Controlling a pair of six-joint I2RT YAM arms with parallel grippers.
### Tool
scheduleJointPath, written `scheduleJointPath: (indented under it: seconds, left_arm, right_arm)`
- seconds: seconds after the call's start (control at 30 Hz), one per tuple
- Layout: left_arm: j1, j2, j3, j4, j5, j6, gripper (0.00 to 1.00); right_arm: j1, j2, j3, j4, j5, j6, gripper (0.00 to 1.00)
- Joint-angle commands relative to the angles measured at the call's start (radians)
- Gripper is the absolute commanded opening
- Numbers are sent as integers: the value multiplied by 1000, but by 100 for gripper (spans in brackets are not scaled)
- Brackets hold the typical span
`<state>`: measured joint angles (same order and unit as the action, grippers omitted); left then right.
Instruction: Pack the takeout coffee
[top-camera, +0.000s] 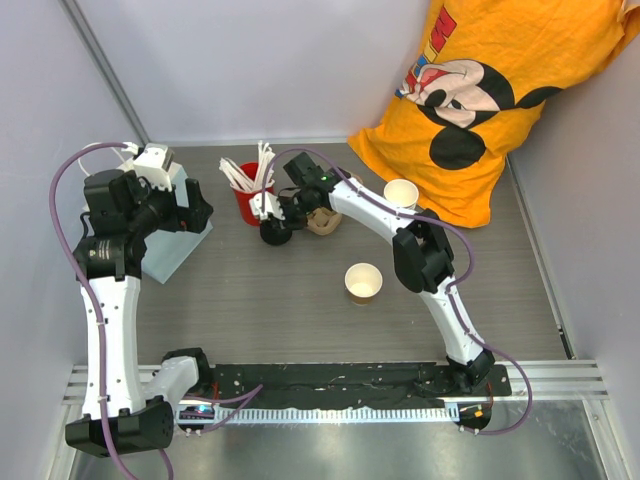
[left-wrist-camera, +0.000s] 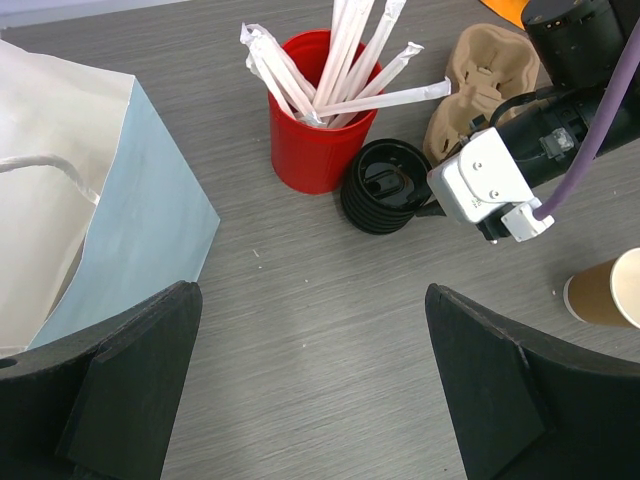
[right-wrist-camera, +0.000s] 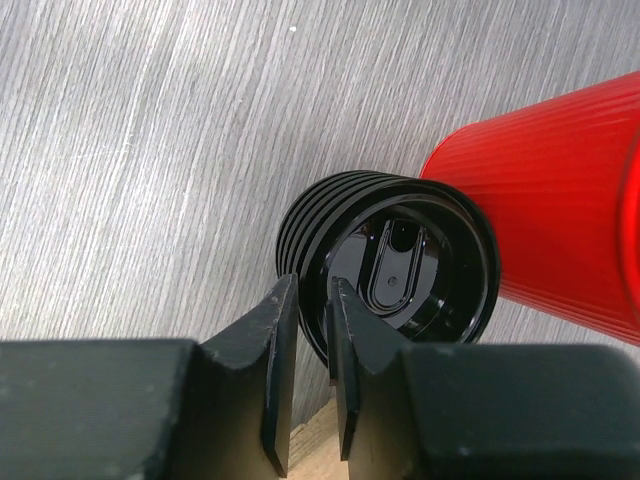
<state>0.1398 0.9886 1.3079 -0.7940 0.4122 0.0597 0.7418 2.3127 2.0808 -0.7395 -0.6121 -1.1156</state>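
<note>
A stack of black plastic lids (top-camera: 276, 234) stands by the red cup, also in the left wrist view (left-wrist-camera: 385, 187) and the right wrist view (right-wrist-camera: 400, 262). My right gripper (right-wrist-camera: 312, 295) is narrowly open across the rim of the top lid, one finger outside and one inside; it also shows from above (top-camera: 270, 215). An open kraft paper cup (top-camera: 363, 282), white inside and with no lid, stands mid-table. A second kraft cup (top-camera: 401, 192) stands at the back right. My left gripper (left-wrist-camera: 312, 300) is open and empty above the table beside the bag.
A red cup (top-camera: 247, 203) of wrapped white sticks stands behind the lids. A brown pulp carrier tray (top-camera: 325, 220) lies right of them. A white and pale blue paper bag (top-camera: 170, 245) stands open at the left. An orange printed shirt (top-camera: 480, 90) fills the back right.
</note>
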Motion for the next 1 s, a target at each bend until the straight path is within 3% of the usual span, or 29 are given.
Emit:
scheduleJointPath:
  seconds: [0.0, 0.47, 0.8, 0.97]
  left_arm:
    - [7, -4, 1, 49, 14, -1, 100]
    - [6, -1, 1, 50, 13, -1, 100]
    - [6, -1, -2, 50, 10, -3, 100]
    - [7, -2, -4, 50, 10, -4, 100]
  right_arm:
    - [10, 10, 48, 5, -11, -4, 25]
    - [14, 20, 53, -6, 2, -9, 30]
    - [14, 22, 76, -8, -2, 3, 16]
    - [16, 14, 88, -8, -8, 16, 14]
